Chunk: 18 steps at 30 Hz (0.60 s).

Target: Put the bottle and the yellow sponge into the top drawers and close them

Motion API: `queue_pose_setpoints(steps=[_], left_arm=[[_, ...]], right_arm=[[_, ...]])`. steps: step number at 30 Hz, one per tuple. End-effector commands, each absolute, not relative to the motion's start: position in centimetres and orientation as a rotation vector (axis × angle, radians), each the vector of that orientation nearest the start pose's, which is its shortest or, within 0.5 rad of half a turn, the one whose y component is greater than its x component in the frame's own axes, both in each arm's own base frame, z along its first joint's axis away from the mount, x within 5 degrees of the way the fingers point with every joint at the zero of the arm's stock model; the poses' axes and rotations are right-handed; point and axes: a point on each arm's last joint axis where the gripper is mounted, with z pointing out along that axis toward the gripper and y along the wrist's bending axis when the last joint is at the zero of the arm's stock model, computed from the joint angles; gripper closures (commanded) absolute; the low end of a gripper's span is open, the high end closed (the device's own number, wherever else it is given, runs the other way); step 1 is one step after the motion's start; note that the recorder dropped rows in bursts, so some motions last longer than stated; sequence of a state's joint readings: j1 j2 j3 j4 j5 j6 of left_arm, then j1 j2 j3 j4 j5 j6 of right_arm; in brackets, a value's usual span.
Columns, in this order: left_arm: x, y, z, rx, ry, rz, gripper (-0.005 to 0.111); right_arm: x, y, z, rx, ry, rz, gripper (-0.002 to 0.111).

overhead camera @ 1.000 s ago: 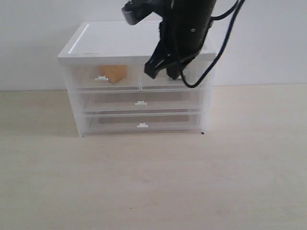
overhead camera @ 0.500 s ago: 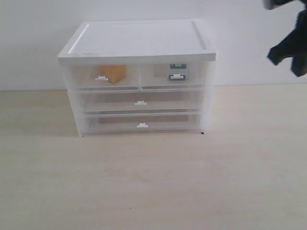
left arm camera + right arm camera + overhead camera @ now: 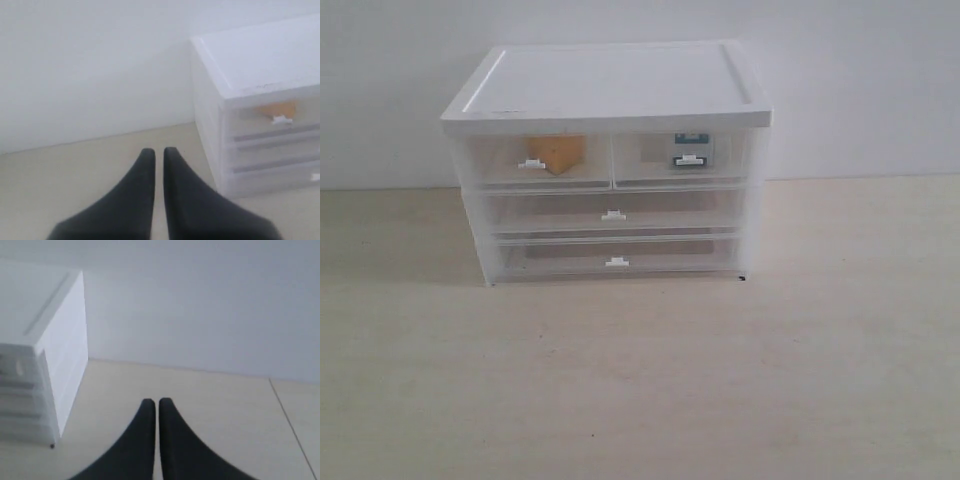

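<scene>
We see the white-topped cabinet (image 3: 610, 85) standing at the far edge of the tabletop (image 3: 640, 380), against the wall (image 3: 860, 80) and a little toward the far left corner. Both of its top drawers are pushed in flush. The yellow sponge (image 3: 558, 152) lies inside the left top drawer (image 3: 495, 165), showing through the clear front just behind the small white handle (image 3: 531, 163). The bottle (image 3: 689, 146) sits inside the right top drawer (image 3: 642, 165); we make out its blue-teal label band. The two full-width drawers (image 3: 560, 212) below are also shut.

In the wrist views, the left gripper (image 3: 159, 151) hangs over bare tabletop beside the cabinet's left side, its fingers narrow with only a slit between them. The right gripper (image 3: 156, 401) hangs off the cabinet's right side, its fingers nearly touching.
</scene>
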State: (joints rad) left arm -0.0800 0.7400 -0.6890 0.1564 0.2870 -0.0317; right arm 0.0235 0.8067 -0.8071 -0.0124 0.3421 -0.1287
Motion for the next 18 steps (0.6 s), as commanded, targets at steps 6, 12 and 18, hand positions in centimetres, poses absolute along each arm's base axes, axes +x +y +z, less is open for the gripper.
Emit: queue_pose_setpoints(steps=[6,12,18], left_arm=[[9.0,-0.6,33.4,0.011,1.555,-0.086,0.103],[6.5,-0.4,32.3,-0.034,1.465,-0.142,0.103],[3.6,-0.1,31.7,-0.04,1.35,-0.153,0.103]], right_arm=[[6.5,1.5,35.6,-0.245,1.367,0.081,0.108],[4.6,1.2,34.1,-0.209,1.366,0.168,0.108],[4.3,1.1,32.6,-0.165,1.374,0.219,0.108]])
